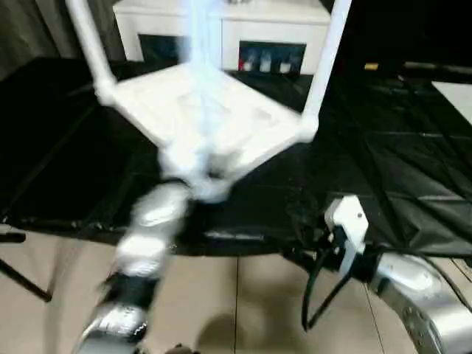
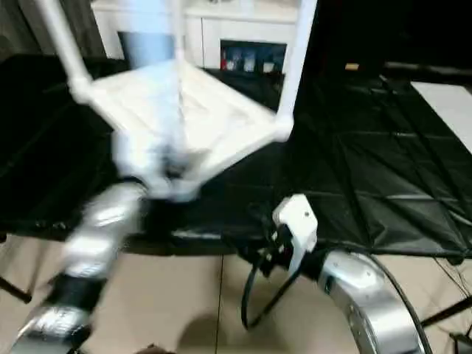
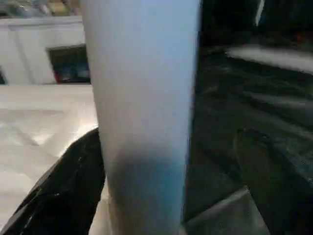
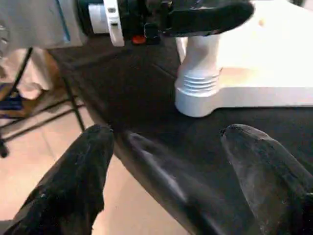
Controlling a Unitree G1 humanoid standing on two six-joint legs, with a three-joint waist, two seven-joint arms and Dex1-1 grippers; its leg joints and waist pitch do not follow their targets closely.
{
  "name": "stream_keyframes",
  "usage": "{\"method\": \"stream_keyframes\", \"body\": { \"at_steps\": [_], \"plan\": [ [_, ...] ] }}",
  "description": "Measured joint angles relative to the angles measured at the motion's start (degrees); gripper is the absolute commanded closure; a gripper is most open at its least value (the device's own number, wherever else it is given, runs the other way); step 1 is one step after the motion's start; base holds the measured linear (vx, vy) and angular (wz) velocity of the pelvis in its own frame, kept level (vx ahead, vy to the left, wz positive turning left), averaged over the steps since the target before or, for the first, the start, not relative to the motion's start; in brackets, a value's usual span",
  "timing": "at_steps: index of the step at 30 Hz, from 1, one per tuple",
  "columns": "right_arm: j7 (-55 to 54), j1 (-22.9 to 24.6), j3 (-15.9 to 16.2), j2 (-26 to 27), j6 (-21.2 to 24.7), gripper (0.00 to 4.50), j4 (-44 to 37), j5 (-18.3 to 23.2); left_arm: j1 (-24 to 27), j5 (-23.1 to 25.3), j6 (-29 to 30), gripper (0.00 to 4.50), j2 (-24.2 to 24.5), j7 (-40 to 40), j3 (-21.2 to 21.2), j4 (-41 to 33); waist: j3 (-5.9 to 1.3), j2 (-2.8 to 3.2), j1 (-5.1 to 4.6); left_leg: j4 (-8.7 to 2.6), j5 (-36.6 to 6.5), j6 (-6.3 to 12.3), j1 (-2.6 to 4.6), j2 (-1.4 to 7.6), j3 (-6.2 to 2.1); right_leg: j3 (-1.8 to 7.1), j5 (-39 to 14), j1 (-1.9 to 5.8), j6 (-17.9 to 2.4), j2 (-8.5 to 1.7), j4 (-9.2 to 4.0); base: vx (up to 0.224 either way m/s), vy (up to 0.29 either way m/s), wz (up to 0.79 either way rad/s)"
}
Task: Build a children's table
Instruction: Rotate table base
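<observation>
Tabletop (image 1: 214,110) lies upside down on the black counter (image 1: 383,169); your left hand (image 4: 195,19) grasps the near corner leg (image 3: 142,112), so keep it upright and press straight into the socket; right hand (image 4: 166,171) is released, fingers apart

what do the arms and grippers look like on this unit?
Silver metallic forearms. Right forearm has a white box at the wrist and looping black cables. Left gripper and right gripper each have two matte black, rounded fingers; a white ring and small red part sit behind the left gripper.
</observation>
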Motion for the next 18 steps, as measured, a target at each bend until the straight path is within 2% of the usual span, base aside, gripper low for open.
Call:
{"method": "stream_keyframes", "body": {
  "at_steps": [2, 4, 7, 11, 14, 18],
  "plan": [
    [-1.0, 0.1, 0.5, 0.4, 0.0, 0.62, 0.1, -0.4, -4.4, 1.4, -2.6, 0.14, -1.4, 1.4, -0.3, 5.4, -0.04, 0.07, -0.09, -0.02, 0.1, 0.16, -0.06, 0.01, 0.00, 0.01, 0.1, -0.05, 0.1, 0.00, -0.11, 0.000, 0.000, 0.00],
    [-3.3, 0.3, 0.5, 1.5, 0.0, 0.62, 0.3, -2.1, -11.4, 2.5, -5.8, 0.14, -4.2, 5.0, 0.1, 15.6, -0.04, 0.07, -0.05, -0.03, 0.2, 0.27, -0.14, 0.02, 0.00, -0.01, 0.1, -0.07, 0.1, 0.02, -0.22, 0.000, 0.000, 0.00],
    [-6.0, 0.2, 0.8, 3.5, -0.3, 0.62, 0.4, -3.3, -16.0, 2.8, -9.6, 0.14, -6.0, 8.7, 0.7, 24.1, -0.07, 0.25, -0.10, -0.04, 0.2, 0.33, -0.15, 0.01, 0.02, 0.01, 0.1, -0.06, 0.1, 0.01, -0.32, 0.000, 0.000, 0.00],
    [-7.7, 0.3, 1.1, 4.3, -0.6, 0.62, 0.4, -4.2, -16.8, 2.0, -13.1, 0.14, -7.2, 8.9, 2.3, 27.7, -0.07, 0.36, -0.11, -0.04, 0.2, 0.37, -0.15, 0.02, 0.03, 0.01, 0.1, -0.06, 0.1, 0.01, -0.34, 0.000, 0.000, 0.00],
    [-8.3, 0.9, 1.1, 4.5, -0.6, 0.62, 0.1, -4.2, -16.8, -0.4, -15.1, 0.14, -7.7, 4.7, 4.2, 27.8, -0.06, 0.38, -0.07, -0.06, 0.2, 0.36, -0.13, 0.02, 0.04, 0.01, 0.1, -0.06, 0.1, 0.01, -0.32, 0.000, 0.000, 0.00],
    [-9.3, 1.4, 1.1, 5.9, -0.8, 0.62, 0.1, -4.2, -13.3, -5.5, -17.6, 0.14, -7.2, -3.4, 6.4, 23.6, -0.05, 0.38, -0.03, -0.12, 0.2, 0.36, -0.11, 0.02, 0.05, 0.01, 0.1, -0.06, 0.0, 0.00, -0.32, 0.000, 0.000, 0.00]
  ]
}}
